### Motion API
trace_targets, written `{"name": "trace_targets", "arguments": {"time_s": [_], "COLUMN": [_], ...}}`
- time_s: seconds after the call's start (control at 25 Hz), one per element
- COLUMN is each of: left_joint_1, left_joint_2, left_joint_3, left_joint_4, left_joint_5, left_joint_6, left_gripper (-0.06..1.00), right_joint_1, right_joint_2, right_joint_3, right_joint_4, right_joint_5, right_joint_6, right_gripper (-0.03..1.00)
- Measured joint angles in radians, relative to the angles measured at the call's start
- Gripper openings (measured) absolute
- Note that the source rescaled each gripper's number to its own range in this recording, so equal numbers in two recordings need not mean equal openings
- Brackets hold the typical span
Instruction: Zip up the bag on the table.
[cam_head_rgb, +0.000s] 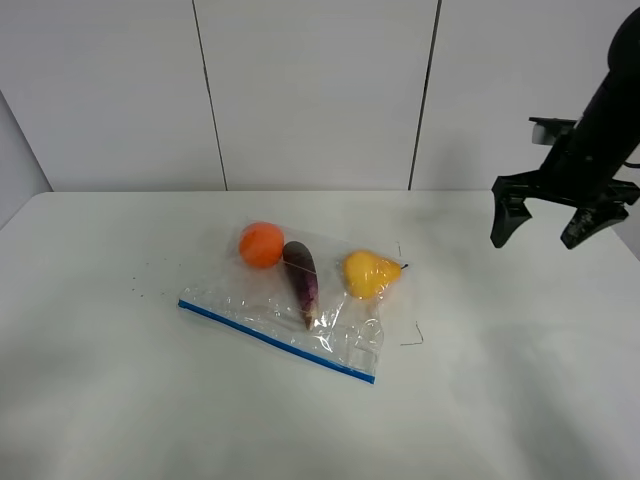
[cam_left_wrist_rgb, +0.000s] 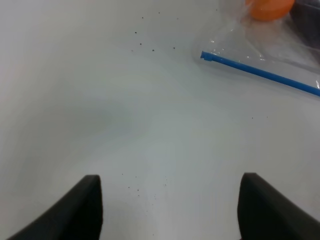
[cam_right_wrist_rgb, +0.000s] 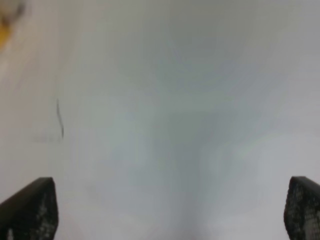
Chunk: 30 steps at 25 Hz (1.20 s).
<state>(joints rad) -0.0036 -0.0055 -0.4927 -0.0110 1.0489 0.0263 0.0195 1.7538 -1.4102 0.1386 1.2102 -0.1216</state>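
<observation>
A: Item one — the bag (cam_head_rgb: 300, 300)?
B: Clear crinkled plastic zip bag, flat on the white table (cam_head_rgb: 120, 400), a little left of centre in the high view. Blue zipper strip (cam_head_rgb: 275, 340) along the near edge, running diagonally. I cannot tell whether it is sealed.

A: Contents?
B: An orange (cam_head_rgb: 261, 244), a purple eggplant (cam_head_rgb: 302, 275), a yellow pear (cam_head_rgb: 367, 274) — side by side along the far edge.

A: Right gripper (cam_head_rgb: 548, 228)?
B: Raised above the table at the right, well apart from the bag, fingers spread wide, nothing between them. Its wrist view is blurred, showing bare tabletop and a thin dark pen mark (cam_right_wrist_rgb: 60, 118).

A: Left gripper (cam_left_wrist_rgb: 170, 205)?
B: Seen only in its own wrist view. Fingertips (cam_left_wrist_rgb: 80, 210) set wide apart, empty, over bare table near the strip's end. Small dark specks (cam_left_wrist_rgb: 145, 47) on the surface.
</observation>
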Motion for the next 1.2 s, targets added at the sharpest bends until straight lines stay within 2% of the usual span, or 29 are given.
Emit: {"name": "trace_targets", "arguments": {"time_s": [0.4, 0.6, 0.8, 1.2], "left_joint_1": [0.0, 0.0, 0.0, 0.0], "left_joint_2": [0.0, 0.0, 0.0, 0.0], "left_joint_3": [0.0, 0.0, 0.0, 0.0], "left_joint_4": [0.0, 0.0, 0.0, 0.0], "left_joint_5": [0.0, 0.0, 0.0, 0.0], "left_joint_6": [0.0, 0.0, 0.0, 0.0], "left_gripper": [0.9, 0.9, 0.9, 0.9], "right_joint_1": [0.0, 0.0, 0.0, 0.0], "right_joint_2": [-0.512, -0.793, -1.092, -1.565], "right_joint_3": [0.614, 0.861, 0.91, 0.914], "right_joint_4": [0.0, 0.0, 0.0, -0.014], "right_joint_5": [-0.005, -0.107, -0.181, -0.182], "right_joint_6": [0.0, 0.002, 0.005, 0.008], "right_gripper": [1.0, 1.0, 1.0, 1.0]}}
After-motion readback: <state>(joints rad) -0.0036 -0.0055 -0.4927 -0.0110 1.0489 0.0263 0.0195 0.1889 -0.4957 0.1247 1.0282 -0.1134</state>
